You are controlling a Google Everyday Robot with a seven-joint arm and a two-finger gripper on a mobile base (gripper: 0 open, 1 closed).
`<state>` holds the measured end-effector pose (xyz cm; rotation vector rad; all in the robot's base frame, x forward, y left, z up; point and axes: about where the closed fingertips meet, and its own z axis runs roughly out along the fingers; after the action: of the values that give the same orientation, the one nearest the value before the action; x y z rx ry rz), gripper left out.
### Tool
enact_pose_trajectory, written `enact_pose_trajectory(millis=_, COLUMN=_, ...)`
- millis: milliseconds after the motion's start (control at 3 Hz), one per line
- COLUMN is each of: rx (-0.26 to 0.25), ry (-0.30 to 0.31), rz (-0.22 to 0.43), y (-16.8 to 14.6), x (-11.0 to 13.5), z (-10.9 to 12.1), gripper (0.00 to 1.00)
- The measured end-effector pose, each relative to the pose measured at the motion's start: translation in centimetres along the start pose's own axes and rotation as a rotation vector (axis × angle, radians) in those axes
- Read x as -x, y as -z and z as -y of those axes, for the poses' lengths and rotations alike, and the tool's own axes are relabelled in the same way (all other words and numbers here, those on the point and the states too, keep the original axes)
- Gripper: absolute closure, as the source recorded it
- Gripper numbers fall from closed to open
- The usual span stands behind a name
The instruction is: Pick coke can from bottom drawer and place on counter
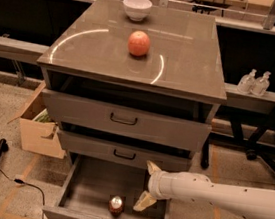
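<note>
One short gap matters: the coke can (116,205) stands upright near the front of the bottom drawer (84,188), lower centre of frame, just left of and below the gripper (146,185), whose fingers are spread apart and empty

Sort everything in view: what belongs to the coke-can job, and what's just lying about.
Job: coke can, standing in the bottom drawer; counter; gripper, jaws open, over the drawer beside the can.
Lying about: apple and white bowl on the counter; cardboard box; two bottles.
</note>
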<state>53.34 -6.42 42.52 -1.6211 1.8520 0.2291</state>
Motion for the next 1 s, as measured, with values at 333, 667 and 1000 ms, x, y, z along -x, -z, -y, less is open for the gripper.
enact_pose_trajectory(millis=333, rx=0.096, ry=-0.045, rz=-0.003, y=-4.3, x=-3.2, z=-1.8, gripper=0.00)
enact_pose_trajectory(millis=667, rx=0.097, ry=-0.045, rz=-0.003, y=-4.3, x=-3.2, z=-1.8, gripper=0.00)
enact_pose_trajectory(millis=1000, rx=0.132, ry=-0.070, rz=-0.005, y=-6.4, x=-4.6, z=-3.4, gripper=0.00)
